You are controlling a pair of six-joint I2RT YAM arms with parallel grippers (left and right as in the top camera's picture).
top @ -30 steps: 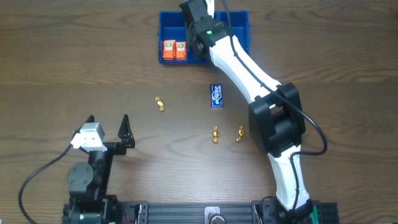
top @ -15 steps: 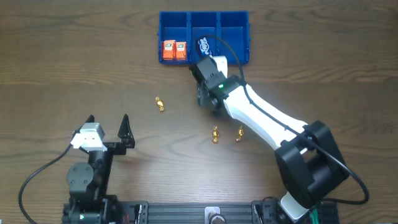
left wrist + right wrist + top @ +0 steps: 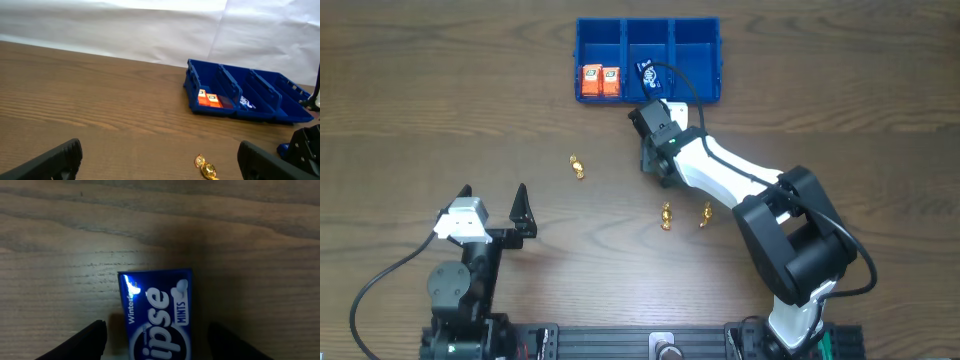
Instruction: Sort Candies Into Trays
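Your right gripper (image 3: 156,330) hangs open astride the blue mint pack (image 3: 156,305), so centre both fingers on its long edges and close squarely before lifting toward the tray (image 3: 648,21).

On the table (image 3: 420,100), mint pack (image 3: 156,312) lies near tray (image 3: 698,60).

You see the top view evenly lit, with only soft shadows on the table (image 3: 420,120). In the right wrist view a small white glare sits on the upper left corner of the blue mint box (image 3: 160,310), and the table around it is dim. In the left wrist view the fingers (image 3: 50,162) at the lower corners are fairly sharp.
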